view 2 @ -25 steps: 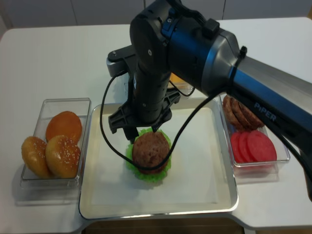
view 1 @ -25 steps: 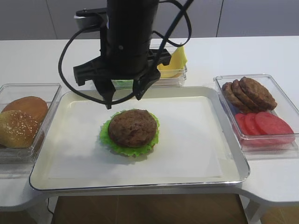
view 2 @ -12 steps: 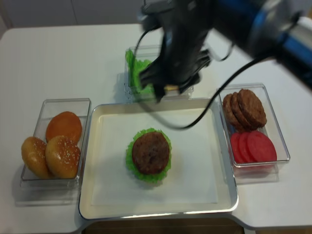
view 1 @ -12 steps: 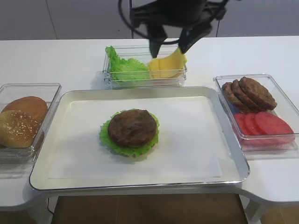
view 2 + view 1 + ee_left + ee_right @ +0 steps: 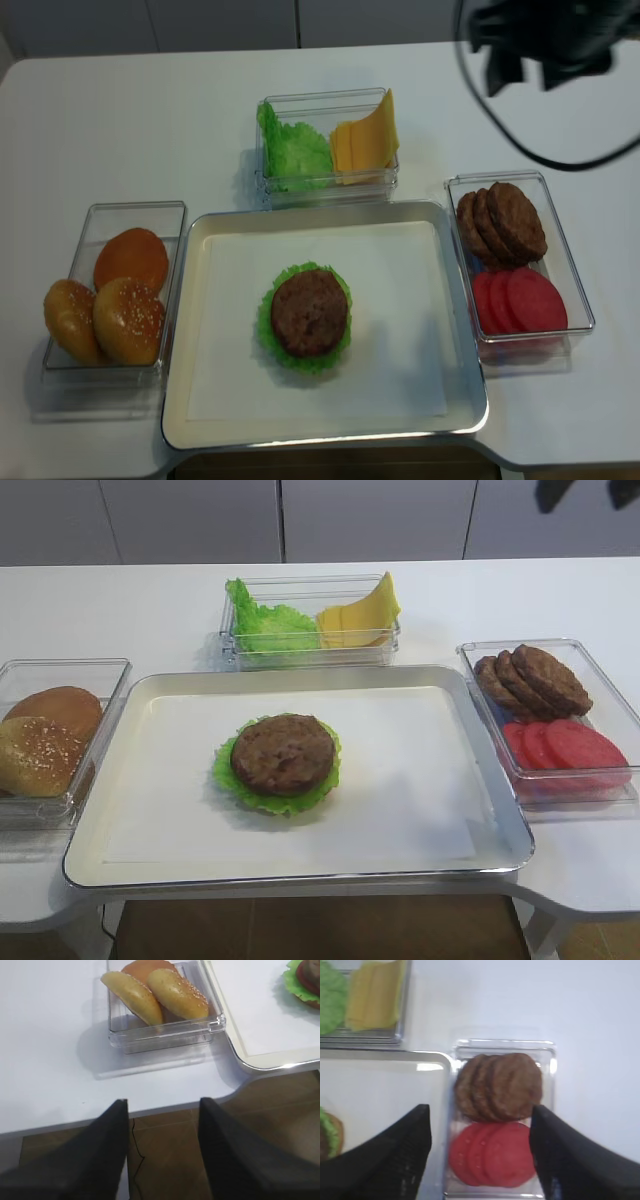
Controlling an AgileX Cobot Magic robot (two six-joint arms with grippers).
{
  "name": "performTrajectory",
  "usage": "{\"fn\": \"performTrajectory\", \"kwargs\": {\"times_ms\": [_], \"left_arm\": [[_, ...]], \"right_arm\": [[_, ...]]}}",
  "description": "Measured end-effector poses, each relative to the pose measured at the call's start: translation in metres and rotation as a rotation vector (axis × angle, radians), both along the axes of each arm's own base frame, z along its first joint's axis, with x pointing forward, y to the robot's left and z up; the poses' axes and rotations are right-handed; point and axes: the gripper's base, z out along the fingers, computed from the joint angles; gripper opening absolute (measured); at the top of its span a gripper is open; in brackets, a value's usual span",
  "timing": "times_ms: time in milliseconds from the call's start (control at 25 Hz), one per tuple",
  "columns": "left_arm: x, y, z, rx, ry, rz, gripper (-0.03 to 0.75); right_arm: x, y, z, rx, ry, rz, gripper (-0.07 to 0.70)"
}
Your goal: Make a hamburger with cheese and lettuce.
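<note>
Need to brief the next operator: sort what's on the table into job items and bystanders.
Job items: hamburger on the tray; cheese; lettuce; buns; open right gripper.

Bystanders: spare patties; tomato slices.

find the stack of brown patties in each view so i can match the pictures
Exterior high: the brown patties sit at the right edge, in the far half of their clear box.
Exterior high (realsense): the patties are at right, past the tray.
Right wrist: centre frame, between the open claw's fingers.
Left wrist: not in view.
Shared landmark: the red tomato slices beside them in the same box.
</note>
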Motion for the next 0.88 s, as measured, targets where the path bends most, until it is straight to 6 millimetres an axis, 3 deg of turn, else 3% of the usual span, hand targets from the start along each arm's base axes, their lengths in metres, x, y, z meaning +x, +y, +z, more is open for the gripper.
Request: {"fn": "performTrajectory", "kwargs": {"times_ms": [160,400,640,880], "left_arm": [[0.000,0.000,0.000,0.000,0.000,0.000,0.342],[0.000,0.000,0.000,0.000,0.000,0.000,0.342],[0.000,0.000,0.000,0.000,0.000,0.000,0.342],[0.000,0.000,0.000,0.000,0.000,0.000,0.342]], "right_arm": [[-0.028,-0.027,0.004,-0.059,-0.021,-0.058,0.482],[-0.075,-0.041,0.007,-0.081,-0.051,-0.067,0.482],[-0.140,-0.055,0.011,-0.043,-0.128,-0.067,0.483],[-0.205,-0.069,-0.001,0.005,-0.217,-0.063,0.455]]}}
